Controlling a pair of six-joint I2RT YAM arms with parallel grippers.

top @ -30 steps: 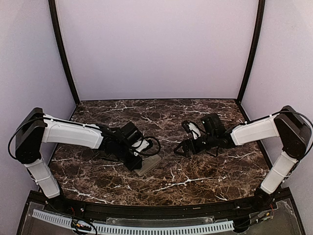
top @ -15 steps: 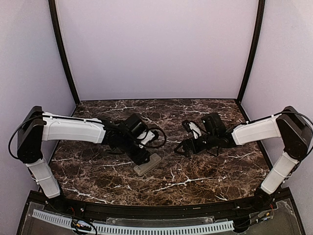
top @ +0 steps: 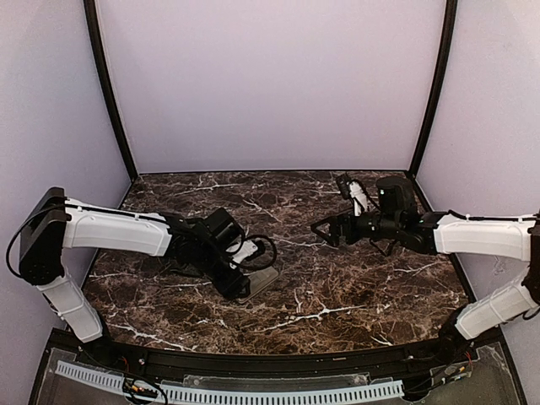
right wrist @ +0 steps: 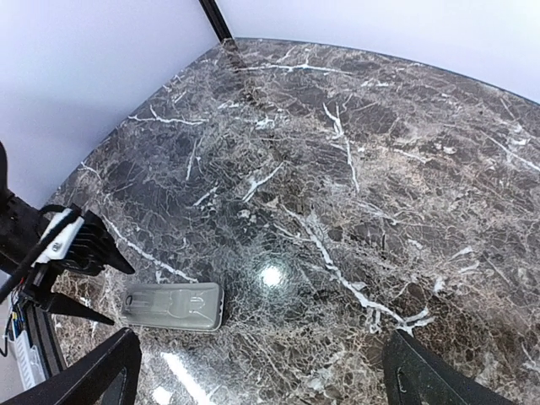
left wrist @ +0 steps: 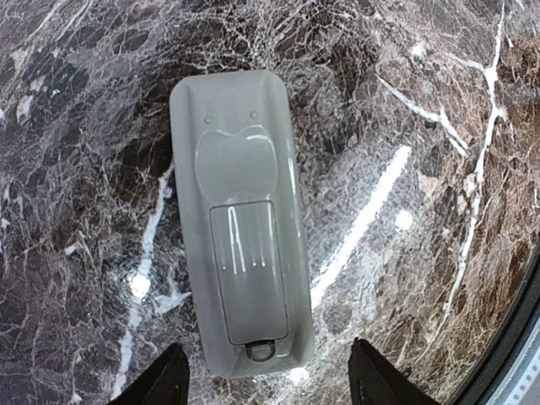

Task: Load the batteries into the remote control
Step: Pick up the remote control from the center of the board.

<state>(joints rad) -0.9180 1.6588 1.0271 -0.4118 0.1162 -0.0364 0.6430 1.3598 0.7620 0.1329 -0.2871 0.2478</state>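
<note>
Face down on the dark, white-veined marble table (top: 354,295), a little toward 7 o'clock of its centre: the small flat greyish-white plastic remote control (left wrist: 240,219), back upward so the battery door (left wrist: 249,270) can be reached. Door shut, its latch tab (left wrist: 261,348) at the 6 o'clock end in the left wrist view, nearest the claw.

Poised low over that end: the left gripper (left wrist: 270,388), black fingers (left wrist: 164,380) spread wide on either side of the casing, apparently not touching it. Probably placed so to steady the body or work the latch.

Hovering toward 2 o'clock: the right gripper (top: 325,229), likewise parted and empty, probably kept free to fetch cells.

No slim dark batteries to be seen in any view.

No brand, label or legible writing on the back; only three raised ribs (left wrist: 243,245) on the door.
</note>
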